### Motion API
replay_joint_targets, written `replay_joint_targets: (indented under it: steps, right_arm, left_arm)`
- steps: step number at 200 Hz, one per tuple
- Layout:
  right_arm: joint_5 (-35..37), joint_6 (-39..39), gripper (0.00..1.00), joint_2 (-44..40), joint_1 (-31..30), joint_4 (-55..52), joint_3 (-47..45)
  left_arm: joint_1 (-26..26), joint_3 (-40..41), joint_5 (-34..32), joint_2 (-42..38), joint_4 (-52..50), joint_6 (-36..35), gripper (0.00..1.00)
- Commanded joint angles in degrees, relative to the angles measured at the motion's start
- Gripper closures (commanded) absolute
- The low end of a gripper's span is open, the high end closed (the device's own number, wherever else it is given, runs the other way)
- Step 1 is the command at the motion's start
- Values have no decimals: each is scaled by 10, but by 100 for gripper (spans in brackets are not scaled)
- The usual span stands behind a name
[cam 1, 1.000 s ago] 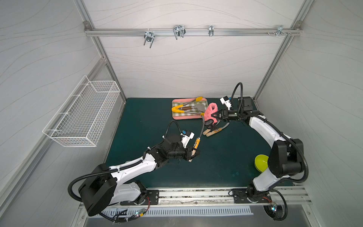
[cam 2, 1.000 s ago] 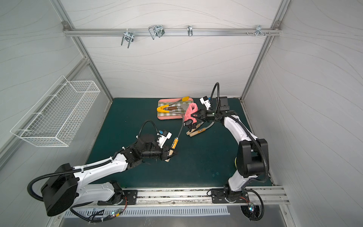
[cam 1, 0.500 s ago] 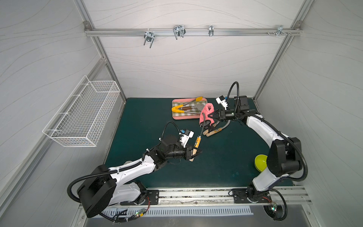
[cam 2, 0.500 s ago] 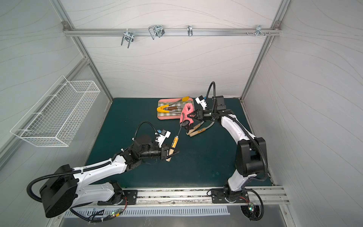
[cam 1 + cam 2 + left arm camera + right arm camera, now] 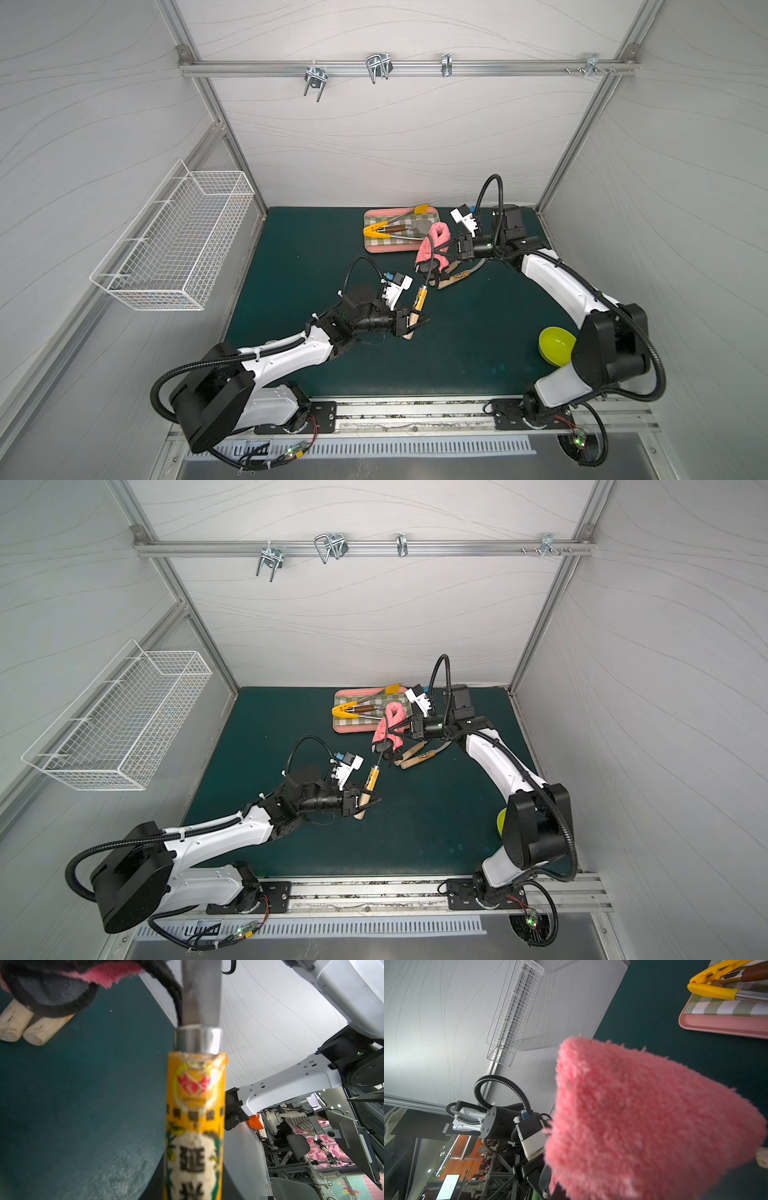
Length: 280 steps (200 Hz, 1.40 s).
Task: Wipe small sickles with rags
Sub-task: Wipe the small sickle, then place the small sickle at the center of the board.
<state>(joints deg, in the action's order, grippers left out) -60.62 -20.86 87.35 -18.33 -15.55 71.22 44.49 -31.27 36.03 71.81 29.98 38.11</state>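
Observation:
My left gripper [image 5: 411, 323] [image 5: 365, 803] is shut on the pale wooden end of one small sickle [image 5: 420, 297] [image 5: 371, 778], held tilted above the green mat. Its orange label [image 5: 195, 1105] fills the left wrist view, and the grey blade [image 5: 200, 991] runs up into the rag. My right gripper [image 5: 451, 249] [image 5: 406, 729] is shut on the pink fuzzy rag [image 5: 432, 249] [image 5: 388, 729] [image 5: 643, 1115], which is draped against the blade. Two more small sickles [image 5: 455, 277] [image 5: 415, 757] lie side by side on the mat under the rag, with their handle ends [image 5: 27, 1026] showing.
A pink-rimmed checked tray [image 5: 386, 250] at the back holds yellow-tipped tongs [image 5: 382, 230] and a brown-handled spatula [image 5: 399, 227]. A yellow-green bowl [image 5: 557, 345] sits by the right arm's base. A white wire basket [image 5: 174, 249] hangs on the left wall.
The right gripper has carried the rag leftward and slightly down along the held sickle's blade. The left gripper has kept the sickle almost still.

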Motion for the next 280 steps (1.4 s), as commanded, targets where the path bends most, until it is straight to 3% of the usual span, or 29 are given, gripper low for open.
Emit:
replay_joint_targets:
  steps: [1, 106, 158, 209, 240, 280]
  right_arm:
    - [-26, 30, 100, -41, -21, -9, -3]
    - [27, 112, 100, -113, -88, -111, -37]
    - [94, 184, 100, -136, -104, -230, -34]
    - [139, 186, 100, -185, -102, -284, -76]
    - [167, 146, 100, -217, -67, -296, -117]
    - [174, 103, 100, -254, 53, -303, -164]
  left_arm:
    - [1, -29, 28, 16, 7, -1, 100]
    - [-38, -71, 63, 47, -26, -16, 100]
    - [-87, -124, 71, 71, -140, -66, 100]
    - [-137, -187, 75, 100, -200, -101, 100]
    - [-151, -257, 46, 133, -291, -153, 100]
    - [-151, -321, -28, 186, -403, -216, 100]
